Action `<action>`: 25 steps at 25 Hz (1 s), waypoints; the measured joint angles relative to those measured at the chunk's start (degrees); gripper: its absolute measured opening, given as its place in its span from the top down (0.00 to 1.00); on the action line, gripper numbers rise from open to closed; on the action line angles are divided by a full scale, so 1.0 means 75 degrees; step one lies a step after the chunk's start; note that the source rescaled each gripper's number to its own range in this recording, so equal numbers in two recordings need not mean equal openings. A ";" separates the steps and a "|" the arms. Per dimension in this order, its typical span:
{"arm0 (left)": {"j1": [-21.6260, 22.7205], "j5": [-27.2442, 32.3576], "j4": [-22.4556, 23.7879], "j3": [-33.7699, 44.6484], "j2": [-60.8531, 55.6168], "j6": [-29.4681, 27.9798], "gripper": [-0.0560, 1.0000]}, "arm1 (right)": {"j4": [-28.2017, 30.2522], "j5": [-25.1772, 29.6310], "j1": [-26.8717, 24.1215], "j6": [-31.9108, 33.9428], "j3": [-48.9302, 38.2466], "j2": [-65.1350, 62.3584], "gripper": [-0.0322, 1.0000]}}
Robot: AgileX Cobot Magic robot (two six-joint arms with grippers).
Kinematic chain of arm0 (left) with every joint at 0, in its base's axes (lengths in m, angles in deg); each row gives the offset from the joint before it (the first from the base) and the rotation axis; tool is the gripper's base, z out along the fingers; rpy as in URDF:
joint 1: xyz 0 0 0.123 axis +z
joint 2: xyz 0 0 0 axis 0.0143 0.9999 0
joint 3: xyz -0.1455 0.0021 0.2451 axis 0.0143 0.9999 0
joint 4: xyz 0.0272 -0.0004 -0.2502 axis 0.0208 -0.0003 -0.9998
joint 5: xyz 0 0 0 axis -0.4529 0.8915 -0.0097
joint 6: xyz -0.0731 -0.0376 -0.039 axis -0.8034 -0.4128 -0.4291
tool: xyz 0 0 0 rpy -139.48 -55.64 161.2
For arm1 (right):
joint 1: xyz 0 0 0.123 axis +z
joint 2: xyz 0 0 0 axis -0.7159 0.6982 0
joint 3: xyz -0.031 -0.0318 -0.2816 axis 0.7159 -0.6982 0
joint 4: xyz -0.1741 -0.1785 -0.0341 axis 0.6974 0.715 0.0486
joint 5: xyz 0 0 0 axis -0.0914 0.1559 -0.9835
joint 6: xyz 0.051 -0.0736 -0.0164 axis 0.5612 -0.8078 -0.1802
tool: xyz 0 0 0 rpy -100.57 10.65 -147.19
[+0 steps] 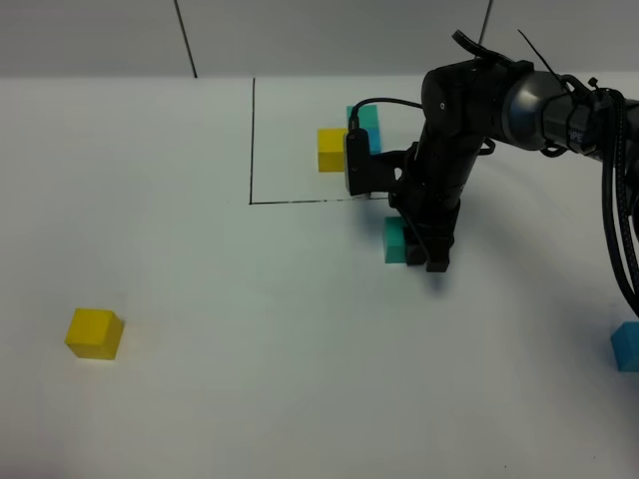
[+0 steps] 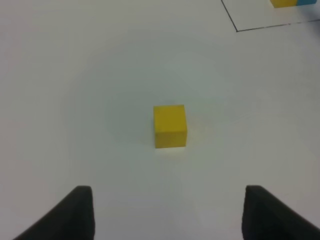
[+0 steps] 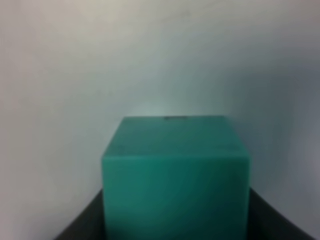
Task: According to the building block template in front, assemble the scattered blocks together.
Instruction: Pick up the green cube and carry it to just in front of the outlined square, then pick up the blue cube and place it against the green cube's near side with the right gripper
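The right arm point(image 1: 469, 110) is leaning over the middle of the white desk point(image 1: 260, 379); the right fingers point(image 1: 437, 261) are gripping the teal cube point(image 1: 395, 240) between them, just outside the near black line point(image 1: 300, 202) of the drawn frame; in the right wrist view the teal cube point(image 3: 175, 175) is filling the whole gap between the two dark fingers point(image 3: 80, 227), which are pressing on it from both sides; whether it is sitting on the desk or hanging just above it, I cannot tell. The template point(image 1: 332, 150) is standing inside the frame, just behind the arm; its yellow piece is showing clearly, while its blue and teal pieces are partly hiding behind the wrist camera. The yellow cube point(image 1: 95, 333) is lying well apart from all this, near the front left of the desk; in the left wrist view the left fingers point(image 2: 82, 215) are standing wide apart with nothing between them, and the yellow cube point(image 2: 170, 126) is lying on the bare desk ahead of them, not touching either one. The blue cube point(image 1: 626, 346) is sitting at the far right edge of the high view, partly cut off, well apart from the other two.
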 joint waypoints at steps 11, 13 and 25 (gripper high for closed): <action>0.0000 0.0000 0.0000 0.0000 0.0000 0.0000 0.57 | -0.0027 0.0011 -0.0049 -0.0189 0.0000 0.0000 0.97; 0.0000 0.0000 0.0000 0.0000 0.0000 0.0000 0.57 | -0.0023 0.0011 -0.0049 -0.0196 0.0000 0.0000 0.97; 0.0000 0.0000 0.0000 0.0000 0.0000 0.0007 0.57 | 0.0045 0.0253 -0.0079 0.0141 -0.0012 -0.0352 0.57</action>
